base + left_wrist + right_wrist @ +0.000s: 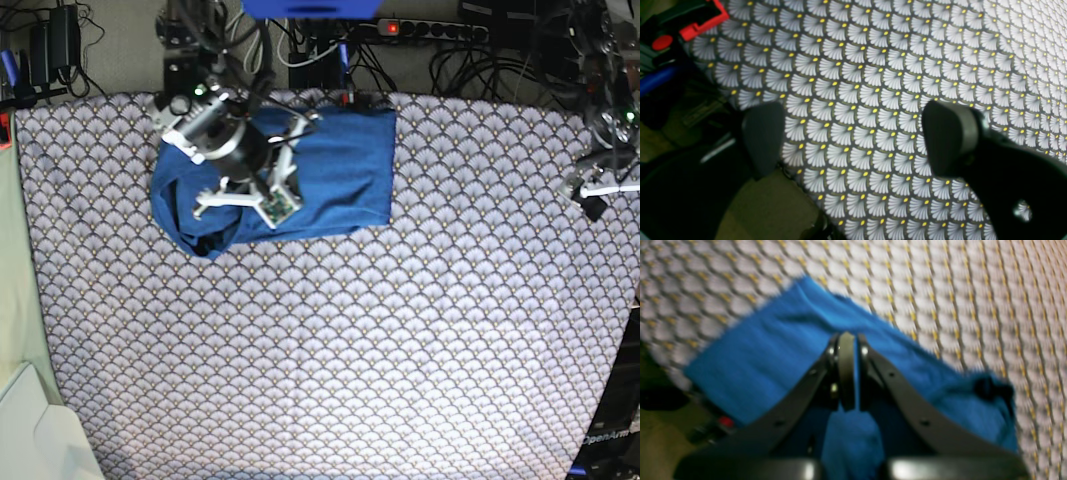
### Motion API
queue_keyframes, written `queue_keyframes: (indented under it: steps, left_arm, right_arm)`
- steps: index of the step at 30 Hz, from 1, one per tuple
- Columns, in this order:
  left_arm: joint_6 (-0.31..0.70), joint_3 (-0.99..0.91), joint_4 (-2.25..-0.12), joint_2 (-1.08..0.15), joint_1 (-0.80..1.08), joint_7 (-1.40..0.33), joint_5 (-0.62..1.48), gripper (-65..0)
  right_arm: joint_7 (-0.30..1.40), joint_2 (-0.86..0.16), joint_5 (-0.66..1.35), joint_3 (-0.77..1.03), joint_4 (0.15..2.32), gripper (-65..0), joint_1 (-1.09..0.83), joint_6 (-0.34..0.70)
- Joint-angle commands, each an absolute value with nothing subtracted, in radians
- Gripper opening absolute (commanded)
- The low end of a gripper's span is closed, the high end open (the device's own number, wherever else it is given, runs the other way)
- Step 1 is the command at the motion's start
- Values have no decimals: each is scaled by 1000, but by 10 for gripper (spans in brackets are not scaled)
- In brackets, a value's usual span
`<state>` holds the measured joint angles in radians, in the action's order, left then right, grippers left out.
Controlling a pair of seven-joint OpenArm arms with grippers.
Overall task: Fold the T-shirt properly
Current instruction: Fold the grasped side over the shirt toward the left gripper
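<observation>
The T-shirt (340, 170) is a plain blue garment lying partly folded near the far edge of the table, left of centre. In the right wrist view the T-shirt (766, 350) fills the middle of the picture. My right gripper (849, 340) is shut on nothing in the air above it, and the right arm (235, 145) reaches over the shirt from the far side. My left gripper (857, 138) is open and holds nothing. It hovers over bare patterned cloth at the table's right edge (590, 195), far from the shirt.
A fan-patterned tablecloth (330, 340) covers the whole table. Cables and a power strip (430, 30) lie beyond the far edge. A red and black clamp (703, 23) sits at the table corner near my left gripper, with floor (766, 210) below. A white object (40, 440) is at bottom left.
</observation>
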<state>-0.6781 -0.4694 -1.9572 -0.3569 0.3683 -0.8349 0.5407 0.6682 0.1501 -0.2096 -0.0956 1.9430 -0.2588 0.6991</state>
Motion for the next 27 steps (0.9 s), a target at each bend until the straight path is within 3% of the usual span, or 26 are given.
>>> queue_keyframes:
  steps: [1, 6, 10, 27]
  left_arm:
    - [-698, -475, -1972, -372, 361, -831, 550, 0]
    - [-698, -475, -1972, -371, 360, -831, 550, 0]
    - [-698, -475, -1974, -372, 358, -831, 550, 0]
    - [-698, -473, -1974, -371, 360, -831, 550, 0]
  right_arm:
    - [639, 157, -197, -82, 1960, -618, -249, 698]
    - [641, 157, -197, -35, 1960, -433, -254, 698]
    - [641, 157, -196, -18, 1959, -339, -255, 698]
    - [633, 157, -194, 73, 1821, -328, -222, 698]
